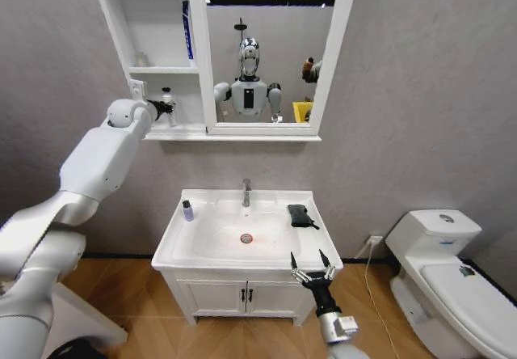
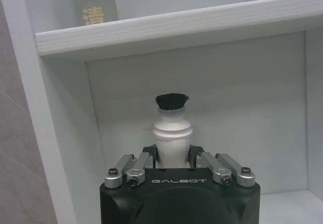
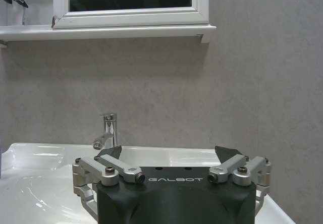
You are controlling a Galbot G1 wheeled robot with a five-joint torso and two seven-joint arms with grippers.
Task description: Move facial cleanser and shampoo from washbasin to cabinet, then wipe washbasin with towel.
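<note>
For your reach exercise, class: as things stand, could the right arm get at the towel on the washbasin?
Probably yes. The right gripper hovers open at the washbasin's front right corner, and the towel lies on the rim just beyond it, with nothing between them.

Grey mottled wall [image 1: 404, 92], warm wood-plank floor [image 1: 137, 294], white toilet [image 1: 452, 278] at right, low white two-door vanity [image 1: 242, 294] with black handles, ceiling strip lights reflected in mirror [image 1: 266, 44]
</note>
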